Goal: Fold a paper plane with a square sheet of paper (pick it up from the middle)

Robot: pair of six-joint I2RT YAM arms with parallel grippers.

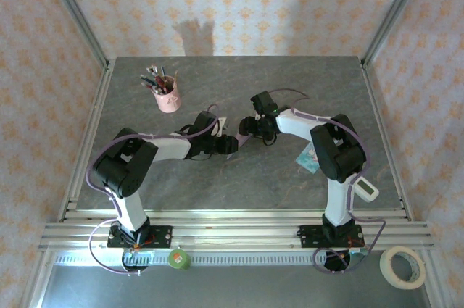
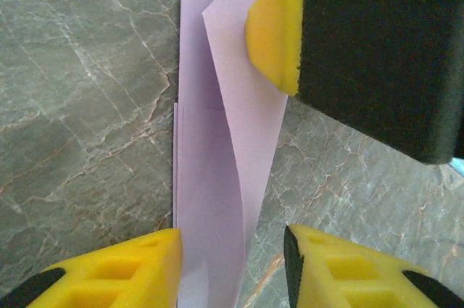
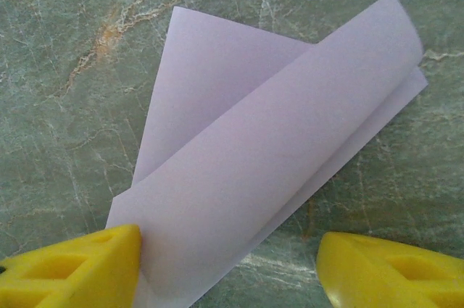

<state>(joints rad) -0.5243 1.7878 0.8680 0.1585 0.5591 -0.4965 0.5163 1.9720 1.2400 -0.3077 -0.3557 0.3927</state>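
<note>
My two arms meet in the middle of the grey stone counter (image 1: 290, 83). The thin pale lilac sheet of paper (image 3: 239, 141) lies there on the counter, right between my two sets of jaws. It is folded. One flat layer lies on the stone, and a long flap on top curls up and over.

My left jaws are open. Their two yellow fingers (image 2: 109, 272) stand apart, and the paper runs along the counter in the gap between them. The paper is just beside one finger and a little way off from the other. They do not squeeze it.

My right jaws are open wide too. One of their yellow fingers (image 3: 72, 268) touches the low corner of the curled flap. The other is well apart, over bare stone. From my left wrist I see a yellow pad (image 2: 275, 25) of the right jaws against the lifted flap.

A pink cup full of pens (image 1: 168, 98) stands far back on the left. A small teal-and-white packet (image 1: 308, 157) lies near my right arm (image 1: 337, 152).
</note>
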